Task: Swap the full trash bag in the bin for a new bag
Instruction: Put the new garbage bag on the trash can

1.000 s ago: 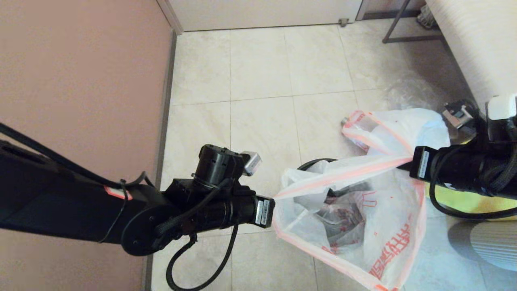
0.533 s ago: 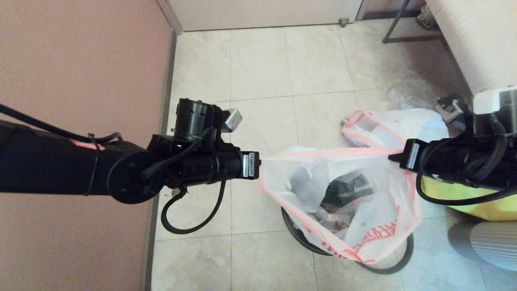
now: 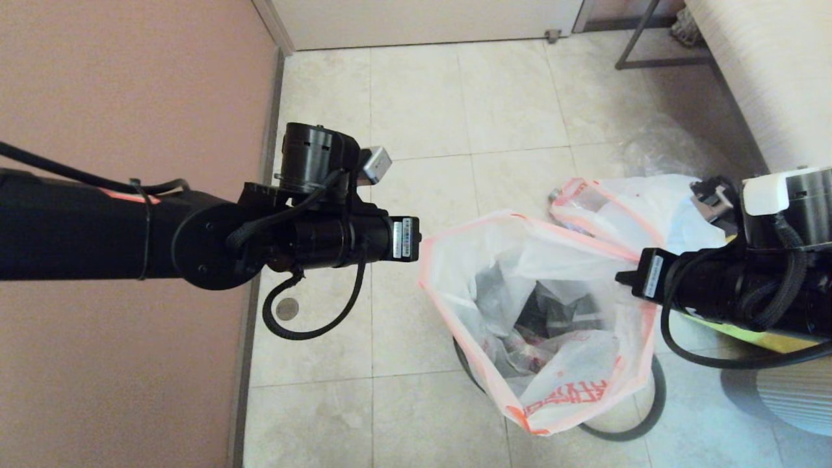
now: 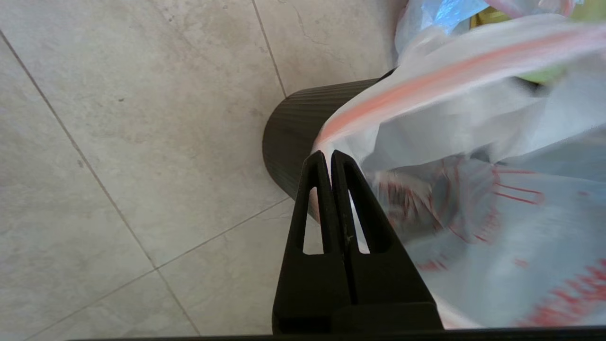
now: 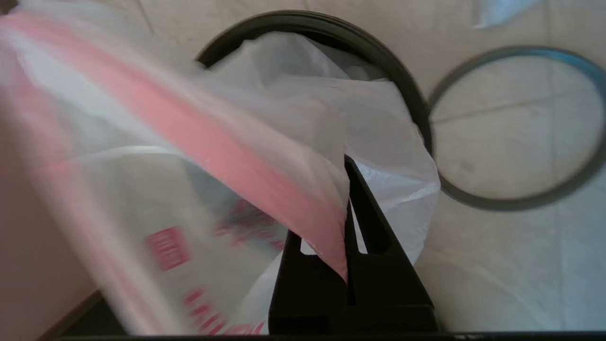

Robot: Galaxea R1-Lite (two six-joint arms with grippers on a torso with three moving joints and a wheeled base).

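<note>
Over the bin (image 3: 624, 416) hangs the new bag (image 3: 552, 364), its mouth now pulled into a wide loop where a second ago the pink hem ran as one taut band between my hands — so the opening is ready to go down over the pail. My left gripper (image 4: 329, 158) is pressed together on the hem at one side, my right gripper (image 5: 348, 265) pinching it at the other. Its grey hoop (image 5: 516, 128) lies on the floor just beside the pail. Behind, near my right arm, the full trash bag (image 3: 650, 208) sits on the tiles — already out.
</note>
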